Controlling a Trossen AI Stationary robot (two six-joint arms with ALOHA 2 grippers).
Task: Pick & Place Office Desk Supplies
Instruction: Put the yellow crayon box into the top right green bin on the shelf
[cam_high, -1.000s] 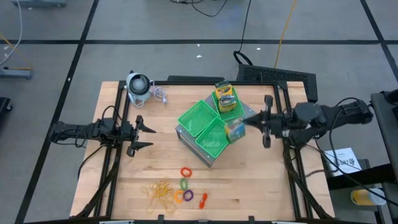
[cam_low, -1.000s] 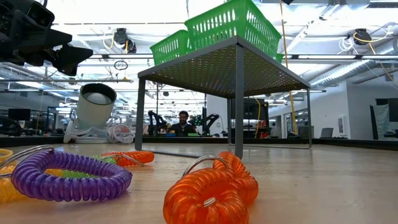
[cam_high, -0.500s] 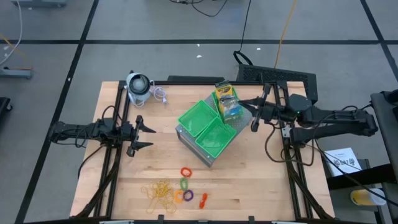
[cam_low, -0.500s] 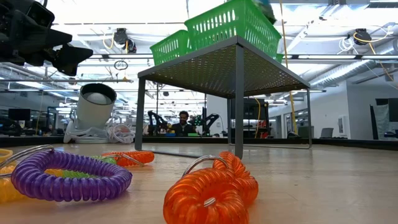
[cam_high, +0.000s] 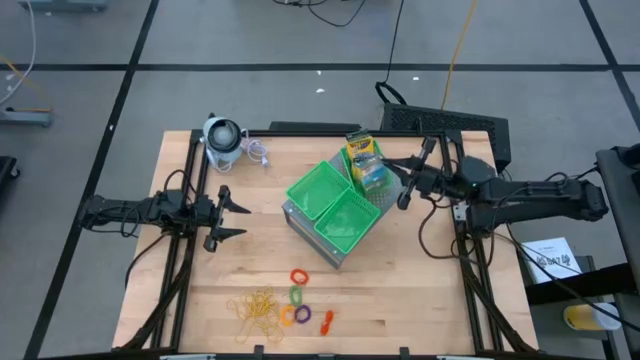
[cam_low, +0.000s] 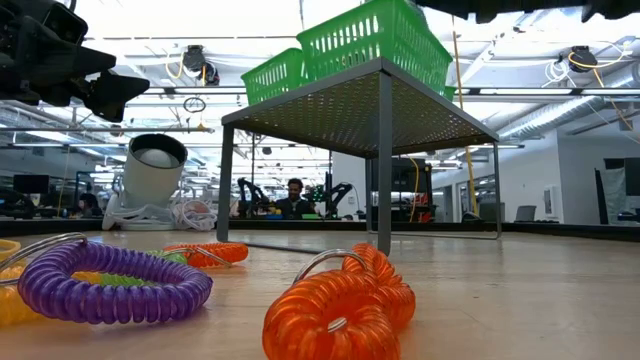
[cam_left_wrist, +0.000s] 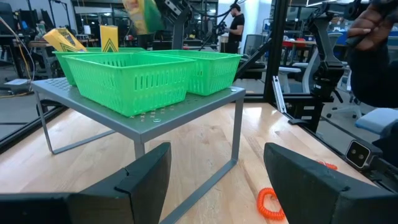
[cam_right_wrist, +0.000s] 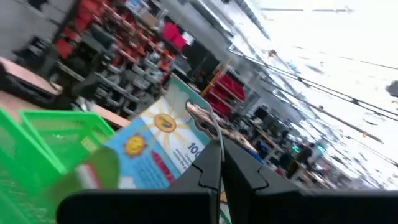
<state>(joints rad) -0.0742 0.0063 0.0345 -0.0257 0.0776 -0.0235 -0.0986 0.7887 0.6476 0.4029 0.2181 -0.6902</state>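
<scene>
Now we judge the placing step underway: our right gripper (cam_high: 404, 182), fingers pressed together on a teal card box (cam_high: 374, 176), holds it over the back green tray (cam_high: 385, 185), at two o'clock. Next we should lower and release it; our left gripper (cam_high: 228, 218) waits spread at nine o'clock.

Both arms were dark, near-black, slim and jointed, with loose black cables looping alongside them. Left end effector (cam_high: 232, 214) had two pointed black fingers; from its wrist they looked broad, flat and matte (cam_left_wrist: 147, 176). Right end effector (cam_high: 404, 184) was the same black, its fingers (cam_right_wrist: 211, 163) angular and blocky.
</scene>
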